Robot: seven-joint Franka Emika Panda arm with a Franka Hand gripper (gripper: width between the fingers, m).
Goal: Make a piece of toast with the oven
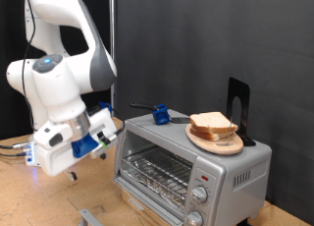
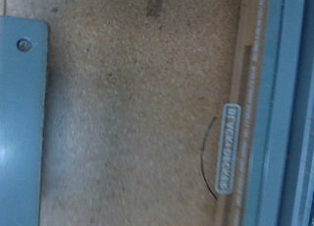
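Here, the scene as it stands:
Toast: slices of toast (image 1: 213, 125) are stacked on a round wooden plate (image 1: 218, 141), which sits on top of the oven (image 1: 186, 157); none is in the oven.
Oven: it stands on the tabletop (image 1: 39, 201) at the exterior view's right, glass door folded down open, wire rack bare behind it, two knobs (image 1: 199, 197) at the front.
Gripper: the gripper (image 1: 86, 147) hangs low at the exterior view's left of the oven, near its door side, apart from the toast.
Fingers: they are open; nothing shows between them.
Wrist view: speckled tabletop, a blue-grey panel at one edge, a metal edge with a nameplate (image 2: 229, 150) at the other; no bread.
Step in hand: likely moving away from the opened door, judged from the arm's position.
Doing it well: move clear of the door gently, so the oven and the plate on top do not shift.
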